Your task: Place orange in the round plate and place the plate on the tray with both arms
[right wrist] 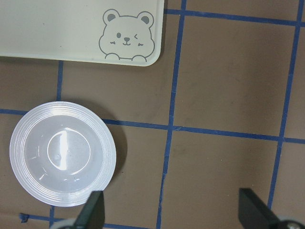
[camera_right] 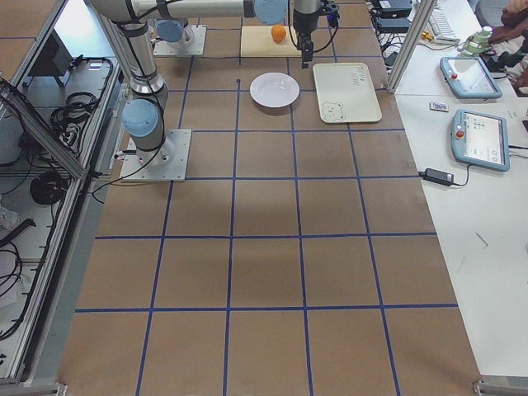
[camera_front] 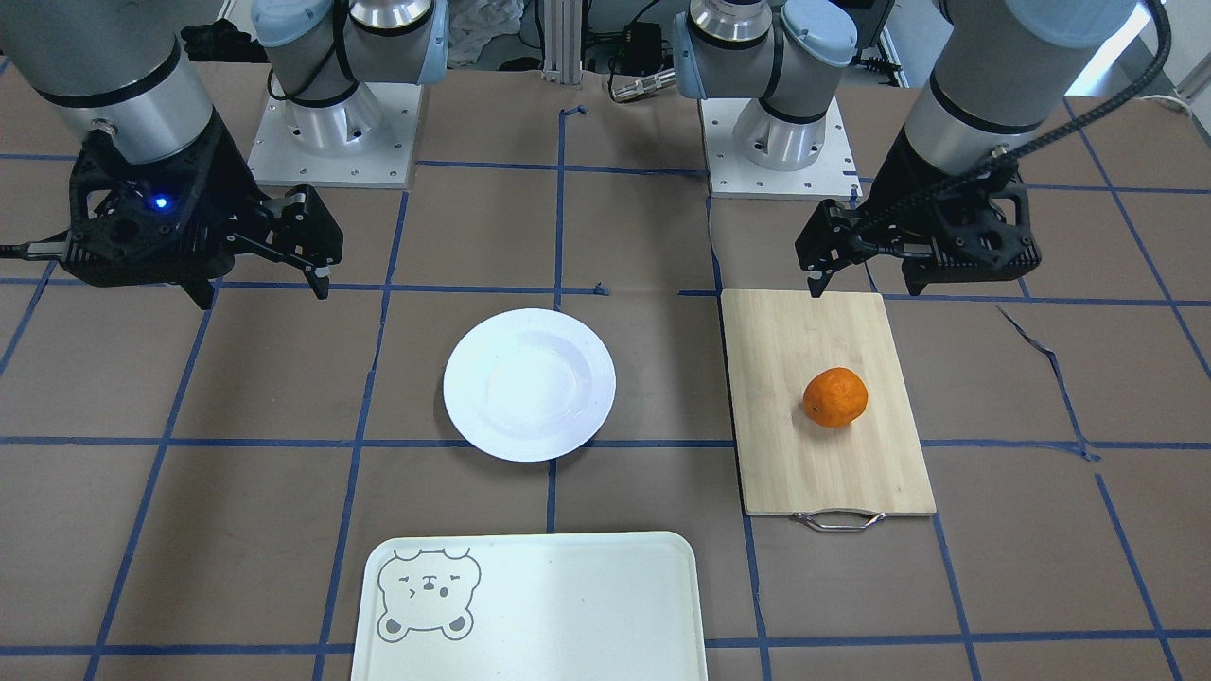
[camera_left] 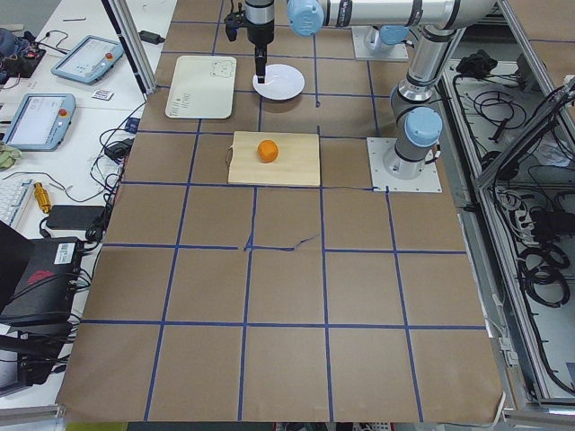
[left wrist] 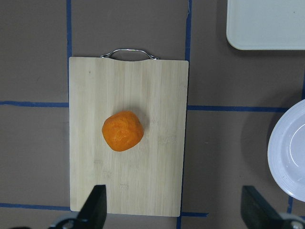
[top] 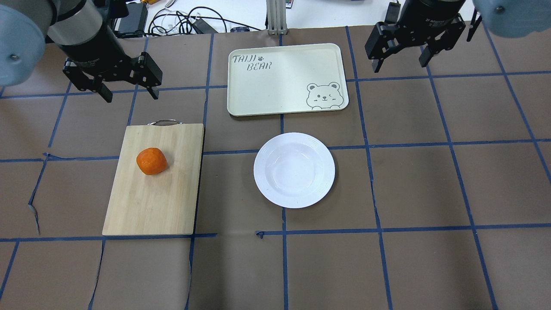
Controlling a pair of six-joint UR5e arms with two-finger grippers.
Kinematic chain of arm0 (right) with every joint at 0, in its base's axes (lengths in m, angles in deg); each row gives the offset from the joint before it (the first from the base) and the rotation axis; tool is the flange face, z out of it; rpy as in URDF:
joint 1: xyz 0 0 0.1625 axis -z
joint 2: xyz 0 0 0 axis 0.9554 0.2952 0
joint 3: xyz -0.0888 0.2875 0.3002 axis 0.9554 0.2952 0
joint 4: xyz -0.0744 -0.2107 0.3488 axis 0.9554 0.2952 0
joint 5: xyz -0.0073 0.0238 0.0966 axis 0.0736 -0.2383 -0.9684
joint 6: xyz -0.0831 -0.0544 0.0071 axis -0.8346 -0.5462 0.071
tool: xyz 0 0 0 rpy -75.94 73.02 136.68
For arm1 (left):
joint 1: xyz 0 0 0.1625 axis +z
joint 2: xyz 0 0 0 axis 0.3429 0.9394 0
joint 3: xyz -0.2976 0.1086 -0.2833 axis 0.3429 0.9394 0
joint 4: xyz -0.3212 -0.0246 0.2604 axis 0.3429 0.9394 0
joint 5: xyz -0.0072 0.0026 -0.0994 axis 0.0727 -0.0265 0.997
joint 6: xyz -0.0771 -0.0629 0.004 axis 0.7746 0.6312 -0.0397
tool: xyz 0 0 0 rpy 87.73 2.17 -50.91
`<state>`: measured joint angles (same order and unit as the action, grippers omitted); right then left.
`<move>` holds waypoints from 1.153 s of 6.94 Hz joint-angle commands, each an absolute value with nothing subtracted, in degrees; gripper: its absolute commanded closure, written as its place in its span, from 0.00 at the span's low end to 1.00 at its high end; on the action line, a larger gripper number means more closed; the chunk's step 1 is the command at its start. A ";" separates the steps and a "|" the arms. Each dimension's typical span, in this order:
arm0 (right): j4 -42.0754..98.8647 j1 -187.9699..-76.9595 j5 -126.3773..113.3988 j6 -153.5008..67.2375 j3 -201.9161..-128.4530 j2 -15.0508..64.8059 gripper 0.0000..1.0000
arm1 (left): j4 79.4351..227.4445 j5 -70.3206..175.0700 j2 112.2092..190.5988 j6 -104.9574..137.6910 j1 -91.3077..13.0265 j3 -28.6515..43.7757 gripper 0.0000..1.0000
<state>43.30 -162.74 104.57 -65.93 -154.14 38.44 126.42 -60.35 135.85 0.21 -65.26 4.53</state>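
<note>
The orange (camera_front: 835, 397) (top: 151, 161) (left wrist: 123, 131) lies on a bamboo cutting board (top: 146, 202). The empty white round plate (camera_front: 530, 384) (top: 294, 170) (right wrist: 62, 152) rests on the table beside the board, nearer to me than the cream bear tray (top: 280, 82) (camera_front: 568, 605), which holds nothing. My left gripper (top: 130, 92) (camera_front: 863, 279) (left wrist: 176, 210) hovers open above the board, holding nothing. My right gripper (top: 401, 62) (camera_front: 265, 288) (right wrist: 174, 212) hangs open beside the tray's bear corner, apart from the plate.
Brown paper with blue tape lines covers the table (top: 430, 185). The board's metal handle (top: 163, 122) points toward the tray side. Cables and tablets lie beyond the far edge (camera_left: 36, 121). Both arm bases (camera_front: 331, 123) stand at the robot's side.
</note>
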 commanded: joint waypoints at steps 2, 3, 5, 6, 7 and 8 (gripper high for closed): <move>43.40 -162.66 104.60 -65.87 -154.10 38.39 0.00 | 119.56 -60.30 143.73 -0.22 -58.55 10.52 0.00; 43.32 -162.66 104.60 -65.96 -154.19 38.39 0.00 | 116.12 -60.39 146.81 3.88 -57.30 12.29 0.00; 43.14 -162.75 104.69 -66.13 -154.28 38.39 0.00 | 110.77 -60.13 150.08 12.84 -57.20 17.55 0.00; 43.23 -162.75 104.69 -66.48 -154.98 38.48 0.00 | 108.03 -60.13 150.79 13.76 -57.20 20.28 0.00; 43.40 -162.75 104.69 -66.31 -155.77 38.48 0.00 | 105.91 -59.95 151.93 14.03 -57.11 22.48 0.00; 43.41 -162.75 104.69 -66.31 -155.77 38.48 0.00 | 105.89 -60.12 153.24 12.98 -57.11 22.85 0.00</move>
<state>43.34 -162.74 104.69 -66.33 -155.45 38.46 106.98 -60.05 151.74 13.42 -57.15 21.50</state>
